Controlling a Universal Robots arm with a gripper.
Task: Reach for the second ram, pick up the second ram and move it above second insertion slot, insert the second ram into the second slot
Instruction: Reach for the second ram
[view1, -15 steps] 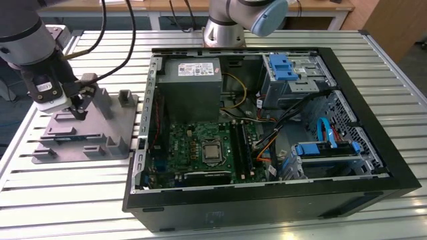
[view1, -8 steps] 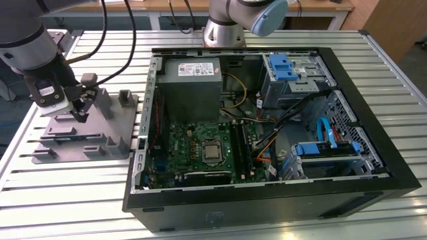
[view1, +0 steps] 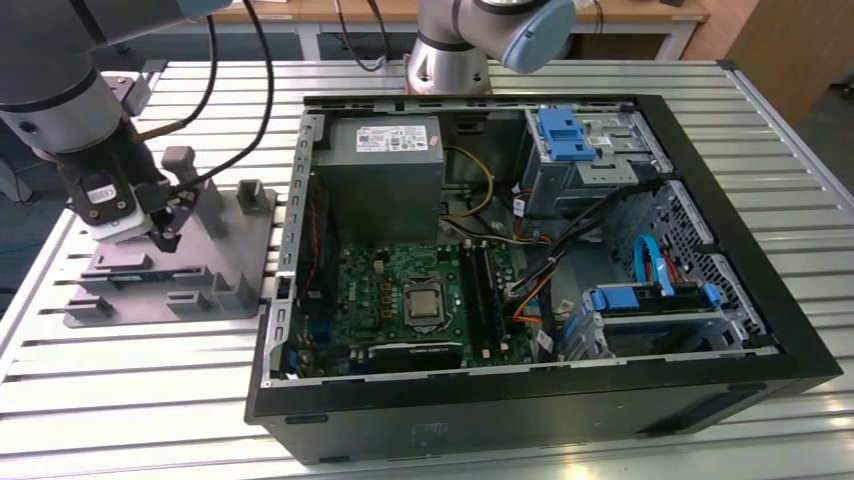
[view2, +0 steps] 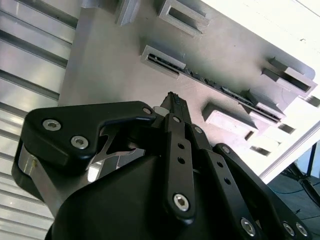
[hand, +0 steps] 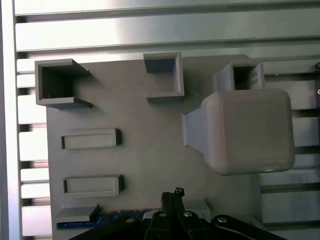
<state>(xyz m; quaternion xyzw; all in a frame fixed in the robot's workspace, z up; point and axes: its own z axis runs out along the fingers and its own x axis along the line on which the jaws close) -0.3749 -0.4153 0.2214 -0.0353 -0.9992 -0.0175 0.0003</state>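
At the exterior view's left, the gripper (view1: 166, 238) hangs over the grey fixture (view1: 234, 285), pincer closed on nothing. Just beside its tips the second ram (hand: 117, 218) stands on edge in a slot, presumably to offer its upper edge.

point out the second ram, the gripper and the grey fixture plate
second ram (hand: 117, 218): first wrist view, on its blue board.
gripper (view2: 172, 99): second wrist view, at its black tip.
grey fixture plate (hand: 150, 150): first wrist view, on its bare flat base.
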